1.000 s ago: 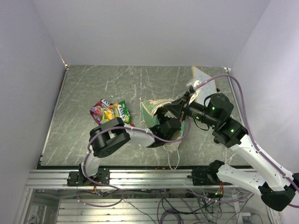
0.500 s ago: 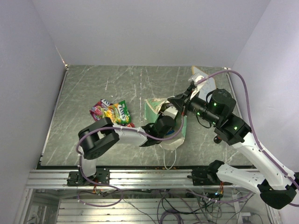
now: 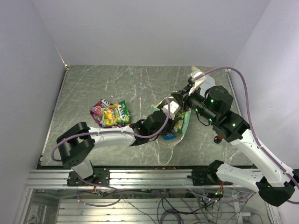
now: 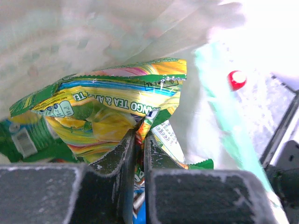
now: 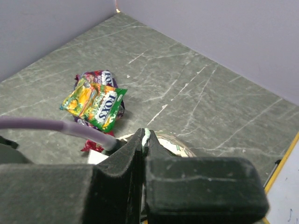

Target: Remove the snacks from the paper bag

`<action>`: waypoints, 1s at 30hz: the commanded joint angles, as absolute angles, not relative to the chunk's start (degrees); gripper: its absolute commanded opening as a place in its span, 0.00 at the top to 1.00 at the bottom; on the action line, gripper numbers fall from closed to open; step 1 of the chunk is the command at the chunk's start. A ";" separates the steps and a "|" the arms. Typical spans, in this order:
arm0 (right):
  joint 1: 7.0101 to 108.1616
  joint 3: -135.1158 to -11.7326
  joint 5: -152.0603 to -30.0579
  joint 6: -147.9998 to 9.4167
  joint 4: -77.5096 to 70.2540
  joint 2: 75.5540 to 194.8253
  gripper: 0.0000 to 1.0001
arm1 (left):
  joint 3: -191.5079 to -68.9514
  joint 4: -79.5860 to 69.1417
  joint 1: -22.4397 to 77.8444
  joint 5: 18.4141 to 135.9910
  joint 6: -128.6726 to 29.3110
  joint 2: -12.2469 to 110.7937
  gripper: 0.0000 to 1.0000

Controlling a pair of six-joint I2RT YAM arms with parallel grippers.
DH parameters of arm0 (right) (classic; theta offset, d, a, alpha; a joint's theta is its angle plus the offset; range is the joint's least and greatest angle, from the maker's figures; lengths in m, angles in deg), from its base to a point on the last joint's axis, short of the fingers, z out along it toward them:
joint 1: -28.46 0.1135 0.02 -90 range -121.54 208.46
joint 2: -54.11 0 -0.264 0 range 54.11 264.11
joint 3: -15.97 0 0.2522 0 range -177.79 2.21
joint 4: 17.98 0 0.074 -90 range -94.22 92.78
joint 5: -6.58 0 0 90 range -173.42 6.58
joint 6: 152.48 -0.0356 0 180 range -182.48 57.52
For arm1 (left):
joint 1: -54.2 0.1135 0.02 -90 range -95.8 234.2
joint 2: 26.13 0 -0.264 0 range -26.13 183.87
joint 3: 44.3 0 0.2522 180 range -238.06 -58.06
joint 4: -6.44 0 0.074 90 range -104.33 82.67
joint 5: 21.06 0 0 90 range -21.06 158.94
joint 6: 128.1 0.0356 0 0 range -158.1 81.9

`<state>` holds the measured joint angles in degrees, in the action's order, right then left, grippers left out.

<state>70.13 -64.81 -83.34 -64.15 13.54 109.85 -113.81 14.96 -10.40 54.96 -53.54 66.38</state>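
Yellow-green snack packet between left fingers, inside paper bag

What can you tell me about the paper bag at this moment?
The paper bag is small and crumpled, mint-green outside and cream inside, with a white string handle at its lower edge. It sits tilted between the two arms, mouth facing the left one. The right gripper pinches its rim; the left gripper reaches inside, clamped on a yellow-green snack packet.
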 commanded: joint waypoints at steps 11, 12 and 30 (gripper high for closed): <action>70.38 -68.73 -70.52 -61.40 15.27 108.36 1.00 | -117.08 12.77 -10.05 69.09 -55.75 53.65 0.93; 70.40 -69.06 -70.05 -61.14 15.55 108.42 1.00 | -118.07 12.05 -10.03 69.75 -55.76 53.10 0.93; 70.39 -69.93 -64.12 -59.77 17.84 106.52 1.00 | -131.24 -4.59 -0.12 69.17 -56.98 39.74 0.93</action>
<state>70.17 -69.78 -65.92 -60.48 20.20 108.81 -127.53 -0.45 -3.86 71.75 -55.66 43.69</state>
